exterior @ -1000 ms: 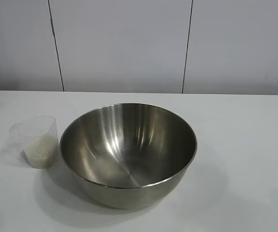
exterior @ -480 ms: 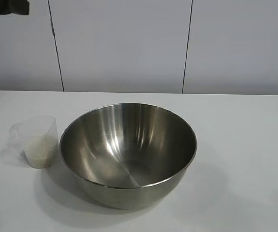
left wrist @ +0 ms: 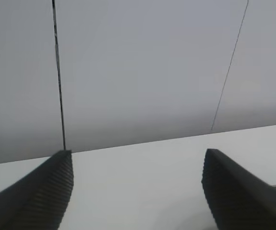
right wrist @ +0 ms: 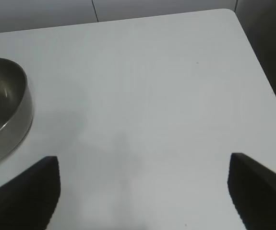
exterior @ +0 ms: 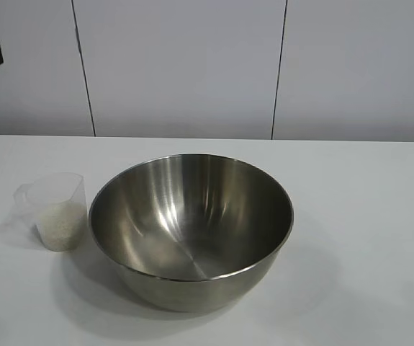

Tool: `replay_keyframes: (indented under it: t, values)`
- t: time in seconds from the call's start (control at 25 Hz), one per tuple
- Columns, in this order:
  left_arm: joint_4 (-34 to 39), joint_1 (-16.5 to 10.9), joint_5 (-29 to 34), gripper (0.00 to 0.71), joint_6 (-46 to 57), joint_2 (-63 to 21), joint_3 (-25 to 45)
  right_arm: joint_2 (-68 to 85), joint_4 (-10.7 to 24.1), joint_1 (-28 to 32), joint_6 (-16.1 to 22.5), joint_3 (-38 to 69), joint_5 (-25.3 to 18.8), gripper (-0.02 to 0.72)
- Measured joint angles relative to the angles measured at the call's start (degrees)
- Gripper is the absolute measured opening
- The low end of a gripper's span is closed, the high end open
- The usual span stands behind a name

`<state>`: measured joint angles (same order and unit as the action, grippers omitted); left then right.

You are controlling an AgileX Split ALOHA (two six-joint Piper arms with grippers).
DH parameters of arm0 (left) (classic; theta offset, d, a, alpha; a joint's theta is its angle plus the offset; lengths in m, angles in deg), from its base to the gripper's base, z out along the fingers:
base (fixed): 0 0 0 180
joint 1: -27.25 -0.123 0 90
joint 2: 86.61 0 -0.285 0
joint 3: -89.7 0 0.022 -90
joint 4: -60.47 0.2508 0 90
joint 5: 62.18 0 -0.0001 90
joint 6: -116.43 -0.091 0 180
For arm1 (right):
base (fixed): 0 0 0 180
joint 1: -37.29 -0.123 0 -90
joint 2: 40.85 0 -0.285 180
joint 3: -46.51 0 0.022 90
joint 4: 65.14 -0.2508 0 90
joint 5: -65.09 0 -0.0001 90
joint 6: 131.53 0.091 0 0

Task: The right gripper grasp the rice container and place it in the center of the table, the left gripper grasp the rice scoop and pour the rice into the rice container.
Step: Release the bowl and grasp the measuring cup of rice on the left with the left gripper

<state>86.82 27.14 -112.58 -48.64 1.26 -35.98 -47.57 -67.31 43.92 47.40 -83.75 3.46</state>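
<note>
Broadly, the white desk (exterior: 379, 216) carries everything, and the rice container (exterior: 191, 229), the big steel bowl, sits on it roughly midway between the left and right edges, toward the near edge. That looks like the centre already, so the placing half of the task seems done or unneeded. Just beside the bowl, on the side of the desk's left edge, stands the rice scoop (exterior: 52, 210), upright, close to the bowl's wall though I cannot tell whether they touch. It holds the rice (exterior: 61, 222) as a pale heap filling its lower part.

The step in hand, as I judge it, is the left arm's reach for the scoop. To do it well, the left gripper (left wrist: 138, 191) should come down over the scoop's small handle or straddle its wall, close gently so the thin plastic does not buckle, and lift level so no grains spill before the lip is over the bowl's rim.

The left gripper has its jaws spread wide and holds nothing; it is raised and faces the back wall, with only a dark part showing at the exterior view's left margin, well apart from the scoop. The right gripper (right wrist: 142, 191) is likewise wide open and empty, hovering above bare desk toward the right edge, the bowl's rim off to one side and well clear of it.
</note>
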Motion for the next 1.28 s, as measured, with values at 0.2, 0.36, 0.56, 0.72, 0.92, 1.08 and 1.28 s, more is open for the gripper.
replay_keyframes:
  t: [0.2, 0.36, 0.56, 0.72, 0.92, 1.08, 1.28]
  values:
    - [-6.13, 0.00, 0.89, 0.540, -7.34, 0.29, 0.12, 0.00, 0.00, 0.00, 0.00, 0.00, -0.07, 0.650]
    - [-6.38, 0.00, -10.43, 0.540, -8.65, 6.03, 2.81, 0.00, 0.00, 0.00, 0.00, 0.00, -0.07, 0.650]
    - [-6.69, 0.00, -14.30, 0.540, -10.67, 15.21, 4.30, 0.00, 0.00, 0.00, 0.00, 0.00, -0.07, 0.650]
    - [-7.64, 0.00, -14.36, 0.540, -15.26, 19.26, 4.35, 0.00, 0.00, 0.00, 0.00, 0.00, -0.07, 0.650]
    - [-11.36, 0.00, -14.64, 0.532, -20.51, 22.19, 5.23, 0.00, 0.00, 0.00, 0.00, 0.00, -0.07, 0.650]
    - [-11.76, 0.00, -14.76, 0.488, -21.15, 25.22, 5.44, 0.00, 0.00, 0.00, 0.00, 0.00, -0.07, 0.650]
    - [-11.76, 0.00, -14.76, 0.474, -23.72, 28.87, 5.44, 0.00, 0.00, 0.00, 0.00, 0.00, -0.07, 0.650]
